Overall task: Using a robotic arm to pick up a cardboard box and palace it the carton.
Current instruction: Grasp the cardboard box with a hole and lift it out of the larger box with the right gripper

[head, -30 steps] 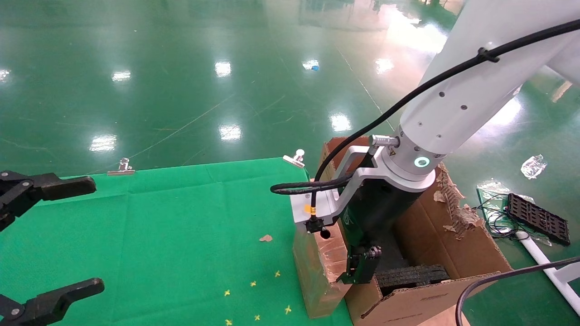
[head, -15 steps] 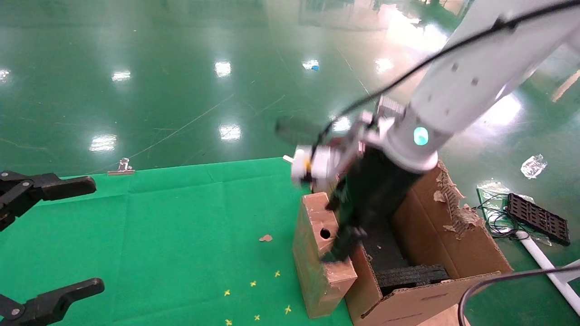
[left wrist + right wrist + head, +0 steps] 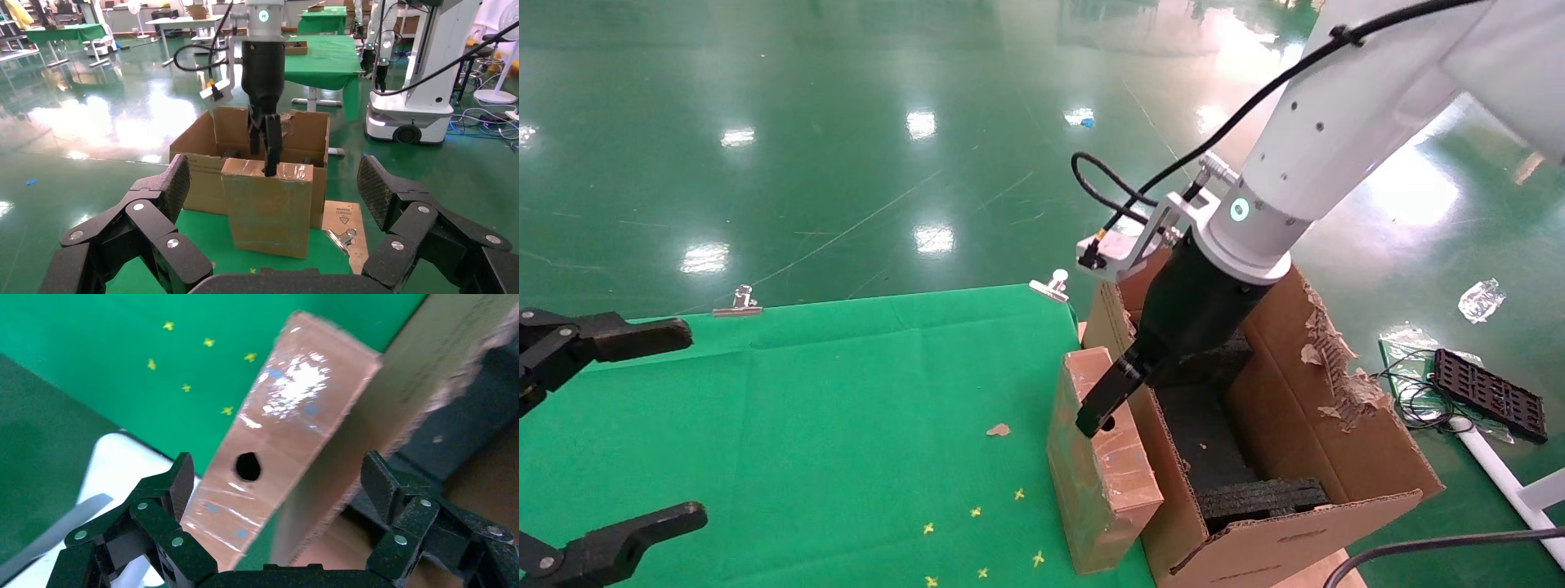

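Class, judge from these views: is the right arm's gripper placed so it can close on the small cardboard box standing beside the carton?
Probably yes. The right gripper hangs open right over the cardboard box, its fingers either side of the holed top face, nothing between. The carton wall close alongside may crowd one finger.

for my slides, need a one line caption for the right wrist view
Open right gripper poised over the top of the upright cardboard box, round hole showing, which stands against the carton on the green cloth.
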